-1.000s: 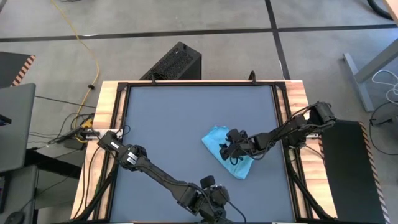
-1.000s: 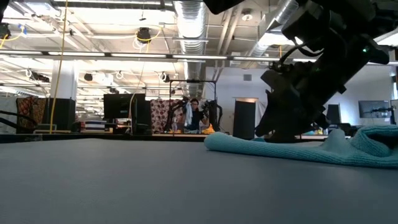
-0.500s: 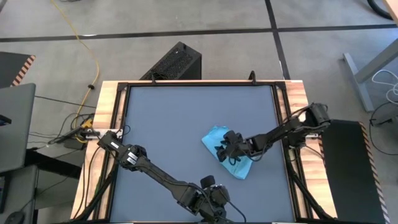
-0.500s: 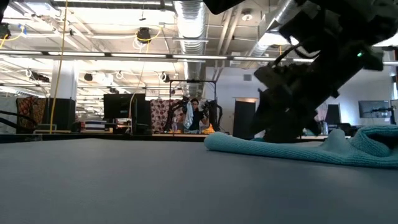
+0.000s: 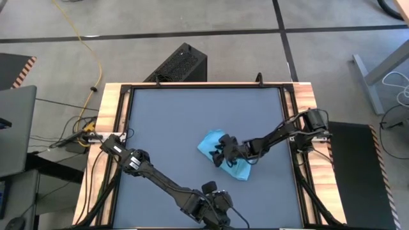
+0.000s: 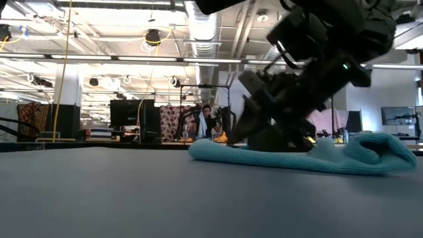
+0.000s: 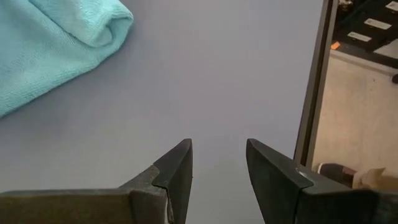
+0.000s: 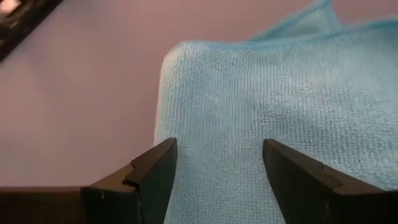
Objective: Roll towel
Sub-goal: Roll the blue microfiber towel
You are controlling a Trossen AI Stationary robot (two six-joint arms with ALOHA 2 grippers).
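Right tool (image 5: pixel 222 155) is sliding the towel to the left, part open, pressed down on it (image 5: pixel 209 144) at its 9 o'clock edge. Best move: pinching that edge cleanly, rolling evenly. Left tool (image 7: pixel 217 163) is waiting half open, empty, at the desk (image 5: pixel 172 128) near edge.

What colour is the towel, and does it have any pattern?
The towel is plain sky blue with no pattern, clearest in the right wrist view.

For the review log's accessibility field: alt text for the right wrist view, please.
The right pincer, its two dark fingers spread open, presses down on a sky-blue soft cloth towel lying on the dark grey tabletop.
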